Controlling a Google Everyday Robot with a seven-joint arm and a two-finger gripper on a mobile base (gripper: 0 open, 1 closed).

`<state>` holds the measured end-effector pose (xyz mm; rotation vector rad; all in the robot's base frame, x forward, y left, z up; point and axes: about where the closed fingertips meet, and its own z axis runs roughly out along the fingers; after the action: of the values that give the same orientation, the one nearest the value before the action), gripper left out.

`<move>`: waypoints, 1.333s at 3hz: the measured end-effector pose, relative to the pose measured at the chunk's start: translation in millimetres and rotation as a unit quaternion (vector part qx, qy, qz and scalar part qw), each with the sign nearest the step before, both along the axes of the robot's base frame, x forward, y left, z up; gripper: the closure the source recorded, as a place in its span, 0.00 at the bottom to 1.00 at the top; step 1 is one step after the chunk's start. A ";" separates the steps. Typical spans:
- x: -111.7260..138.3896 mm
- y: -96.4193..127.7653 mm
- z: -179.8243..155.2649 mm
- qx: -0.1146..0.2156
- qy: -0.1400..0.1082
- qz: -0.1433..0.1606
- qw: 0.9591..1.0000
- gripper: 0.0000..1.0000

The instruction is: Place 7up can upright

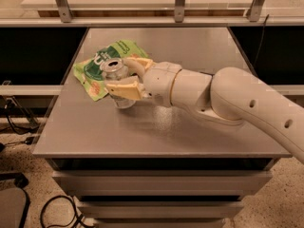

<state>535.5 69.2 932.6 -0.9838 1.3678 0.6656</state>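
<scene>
Roughly at 9 o'clock from the middle of the flat grey metal counter (190, 137) stood the small silvery aluminium 7up can (115, 70). Its shiny round top faced up and leaned a little toward 10 o'clock, so it was close to upright but not square.

The jaws were clamped on the 7up can. One cream-coloured finger (122, 88) lay across its 6 o'clock side. The other finger (138, 63) curved round its 1 o'clock side, with the can body pinched between them. The lower end of the can showed below the near finger, at or just above the counter surface; contact could not be told. The lettering on the can was not legible.

The jaws sat over the 9 o'clock half of the counter, on the end of a thick white rounded arm (237, 99). The arm came in from 4 o'clock and crossed the counter's 3 o'clock half.

A crumpled green snack bag (92, 69) with white print lay flat on the counter at 10 o'clock from the middle. The can overlapped the bag's 3 o'clock edge in view; whether they touched could not be told.

Below the counter's 6 o'clock edge were grey drawer fronts (161, 182). On the speckled floor at 7 o'clock lay dark looped cables (57, 213). Along the counter's 12 o'clock side ran a raised pale shelf on metal posts (179, 4).
</scene>
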 end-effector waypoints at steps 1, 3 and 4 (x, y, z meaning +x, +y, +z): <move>3.7 0.4 -3.0 0.010 0.000 0.007 1.000 1.00; 7.9 0.1 -8.0 0.032 -0.002 0.015 0.999 0.59; 8.4 -0.6 -8.6 0.037 -0.003 0.016 0.999 0.35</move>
<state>543.9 68.6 924.0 -0.9499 1.3150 0.7317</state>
